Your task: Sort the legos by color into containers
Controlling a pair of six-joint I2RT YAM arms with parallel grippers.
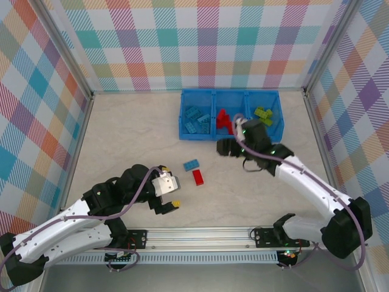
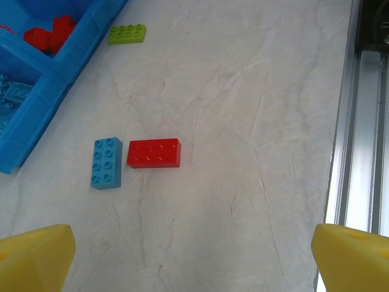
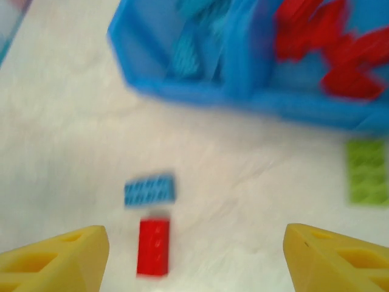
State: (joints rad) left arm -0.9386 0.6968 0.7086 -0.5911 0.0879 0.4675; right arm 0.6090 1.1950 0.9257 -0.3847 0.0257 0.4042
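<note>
The blue tray (image 1: pixel 182 131) stands at the back with three compartments: blue bricks (image 1: pixel 196 117) on the left, red bricks (image 1: pixel 223 117) in the middle, lime green ones (image 1: pixel 265 114) on the right. A loose blue brick (image 1: pixel 191 164) and a red brick (image 1: pixel 198 177) lie side by side on the table. They also appear as the blue brick (image 2: pixel 107 162) and red brick (image 2: pixel 154 152) in the left wrist view. A loose green brick (image 2: pixel 127 33) lies by the tray's front wall. My left gripper (image 1: pixel 170 186) is open and empty, short of the two bricks. My right gripper (image 1: pixel 233 150) hangs open in front of the tray; its view is blurred.
Plaid walls close in the table on three sides. A metal rail (image 1: pixel 200 234) runs along the near edge, seen as the rail (image 2: pixel 358 121) in the left wrist view. Bare marbled tabletop (image 1: pixel 127 134) lies left of the tray.
</note>
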